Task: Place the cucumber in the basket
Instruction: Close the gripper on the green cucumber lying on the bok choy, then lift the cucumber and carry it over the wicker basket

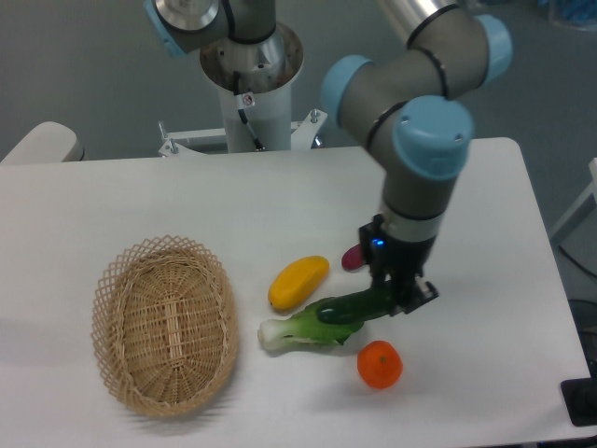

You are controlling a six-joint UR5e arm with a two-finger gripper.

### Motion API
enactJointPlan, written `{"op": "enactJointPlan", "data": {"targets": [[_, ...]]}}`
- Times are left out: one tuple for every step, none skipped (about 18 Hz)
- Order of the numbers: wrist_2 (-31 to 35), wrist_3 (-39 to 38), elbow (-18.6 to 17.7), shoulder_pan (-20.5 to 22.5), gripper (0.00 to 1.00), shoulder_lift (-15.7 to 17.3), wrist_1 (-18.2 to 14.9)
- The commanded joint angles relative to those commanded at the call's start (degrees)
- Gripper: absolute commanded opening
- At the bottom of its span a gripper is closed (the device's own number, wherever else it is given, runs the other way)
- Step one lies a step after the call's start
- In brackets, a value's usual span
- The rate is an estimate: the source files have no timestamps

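The cucumber [353, 306] is dark green and glossy and hangs slanted just right of the table's middle. Its left end overlaps the leafy top of the bok choy [300, 329]. My gripper [395, 297] points down over the cucumber's right end, with the fingers closed on it. The cucumber is lifted well off the table. The tan wicker basket [119, 280] stands empty at the front left, well to the left of the gripper.
A yellow fruit [298, 282] lies between the basket and the cucumber. An orange fruit [380, 364] sits just in front of the gripper. A small purple-red item [354, 258] lies behind the gripper, partly hidden by it. The robot base [252, 84] stands at the back.
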Motion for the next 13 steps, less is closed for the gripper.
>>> {"op": "enactJointPlan", "data": {"targets": [[0.7,-3.4,-1.1,-1.2,0.31,0.3,0.2],[0.8,-6.9,-2.7,-2.1,0.31,1.1,0.3],[0.8,-10.2,-4.1,-3.0,0.31,1.6,0.4],[0.8,-13.5,-4.9,-4.0,0.31,1.8,0.4],[0.9,-16.6,-5.8,-4.9,0.31,2.2,0.5],[0.8,-19.4,-6.9,-6.1,0.31,2.7,0.7],[0.8,-22.2,-7.7,-7.3,0.31,2.8,0.9],[0.9,-25.1,-8.2,-8.4,0.31,2.8,1.2],[0.9,-27.6,-8.9,-9.9,0.31,2.8,1.4],[1.0,-30.2,-9.1,-11.3,0.31,2.7,1.9],[1.0,-32.7,-9.3,-12.6,0.31,2.7,2.4],[0.9,-35.5,-9.7,-14.0,0.31,2.6,2.5],[0.9,-38.1,-10.1,-15.2,0.31,2.4,2.6]]}}
